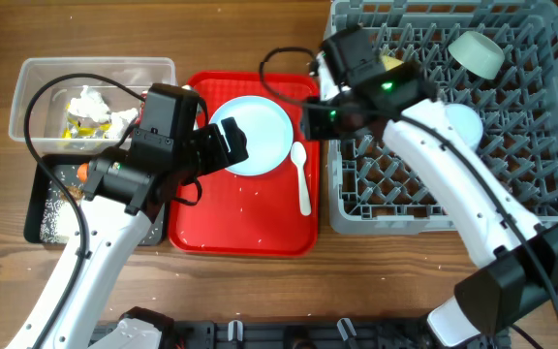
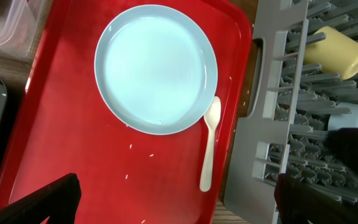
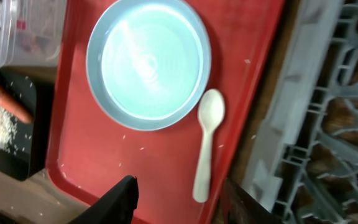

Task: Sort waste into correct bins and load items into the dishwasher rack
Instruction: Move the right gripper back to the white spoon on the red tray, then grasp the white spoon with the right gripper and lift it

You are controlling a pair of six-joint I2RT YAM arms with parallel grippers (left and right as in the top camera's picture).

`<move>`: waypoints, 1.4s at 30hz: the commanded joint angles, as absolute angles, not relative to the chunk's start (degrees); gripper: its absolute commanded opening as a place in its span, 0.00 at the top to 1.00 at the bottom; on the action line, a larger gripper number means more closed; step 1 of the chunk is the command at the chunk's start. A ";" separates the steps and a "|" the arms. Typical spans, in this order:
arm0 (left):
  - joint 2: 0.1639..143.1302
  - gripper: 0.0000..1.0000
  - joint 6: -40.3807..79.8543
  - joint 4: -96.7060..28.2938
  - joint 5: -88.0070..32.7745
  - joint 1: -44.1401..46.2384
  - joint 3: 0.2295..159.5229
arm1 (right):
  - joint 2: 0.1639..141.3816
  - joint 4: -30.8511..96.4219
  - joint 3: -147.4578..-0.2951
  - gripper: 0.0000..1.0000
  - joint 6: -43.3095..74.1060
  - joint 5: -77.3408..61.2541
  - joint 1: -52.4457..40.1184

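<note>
The round light-blue plate (image 1: 260, 136) lies on the flat red tray (image 1: 240, 218), with the white plastic spoon (image 1: 302, 179) to its right. My left gripper (image 1: 223, 145) is open and empty above the plate's left edge. In its wrist view the plate (image 2: 156, 68) and spoon (image 2: 210, 143) lie ahead of the open jaws (image 2: 179, 205). My right gripper (image 1: 313, 121) is open and empty above the tray's right edge. Its jaws (image 3: 182, 208) are high above the spoon (image 3: 207, 143). The yellow cup (image 1: 391, 62), pale-green bowl (image 1: 477, 53) and light-blue bowl (image 1: 463, 124) sit in the grey rack (image 1: 541, 194).
The clear tub (image 1: 95, 68) at the far left holds tissue and wrappers. The black tray (image 1: 42, 208) below it holds rice and the orange carrot (image 1: 83, 172), which also shows in the right wrist view (image 3: 5, 99). Stray rice grains dot the red tray. The rack wall stands right beside the tray.
</note>
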State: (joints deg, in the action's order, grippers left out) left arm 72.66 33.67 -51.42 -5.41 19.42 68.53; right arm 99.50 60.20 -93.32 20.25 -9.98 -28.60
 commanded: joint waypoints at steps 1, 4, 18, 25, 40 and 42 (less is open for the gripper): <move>72.77 0.00 32.99 -51.33 -4.84 19.16 69.12 | 99.61 59.13 -90.83 0.55 20.95 -7.27 -30.79; 72.77 0.00 32.99 -51.33 -4.84 19.16 69.12 | 100.01 56.75 -88.25 0.55 21.65 -7.31 -31.40; 71.99 0.00 32.99 -58.28 2.59 12.99 69.12 | 100.49 53.65 -86.54 0.56 20.95 -7.25 -33.82; 71.94 0.00 33.65 -63.90 5.69 -5.56 69.12 | 105.89 50.83 -83.66 0.57 20.73 -3.40 -36.10; 71.94 0.00 33.65 -64.07 5.69 -9.17 69.12 | 119.09 51.72 -83.64 0.63 19.27 0.45 -37.45; 71.94 0.00 33.65 -64.07 5.69 -9.17 69.12 | 119.09 51.90 -83.64 0.65 19.33 0.45 -37.45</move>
State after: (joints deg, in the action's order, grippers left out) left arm 72.62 33.30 -64.10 4.89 -8.80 68.60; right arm 118.43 51.75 -83.74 19.66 -0.97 -37.17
